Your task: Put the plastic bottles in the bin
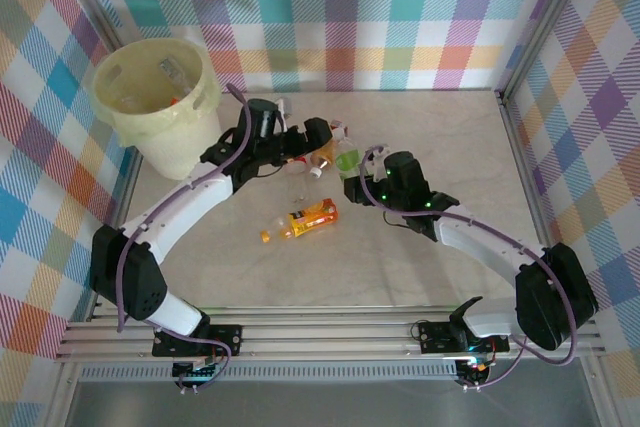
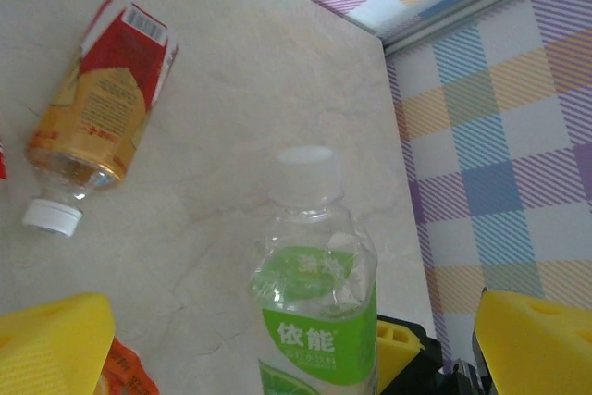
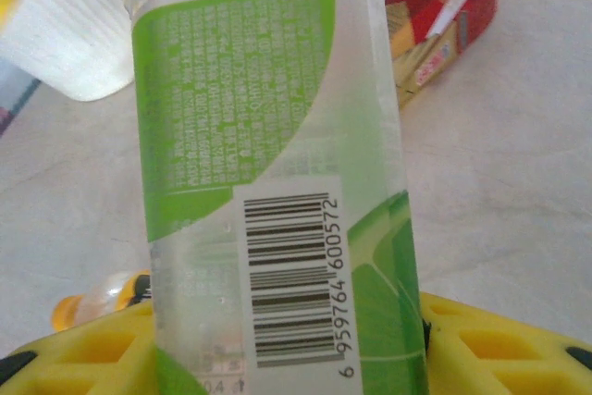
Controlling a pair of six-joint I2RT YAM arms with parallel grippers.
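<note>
A clear bottle with a green label [image 1: 347, 161] is held up off the table, over its middle. My right gripper [image 1: 353, 183] is shut on its lower body; in the right wrist view the yellow fingers [image 3: 504, 349] press both sides of the bottle [image 3: 277, 182]. My left gripper [image 1: 325, 137] is open, and its wide-apart fingers [image 2: 51, 344] flank the same green bottle [image 2: 314, 293] without touching it. A red-and-orange labelled bottle [image 2: 97, 108] lies beside it. An orange bottle [image 1: 305, 219] lies nearer the front. The cream bin [image 1: 190, 142] stands at the back left with a few bottles inside.
Checked cloth walls and metal rails [image 1: 515, 147] close in the table at the back and on both sides. The two arms meet over the middle of the table. Bare marble-patterned tabletop [image 1: 450, 137] spreads to the right and toward the front.
</note>
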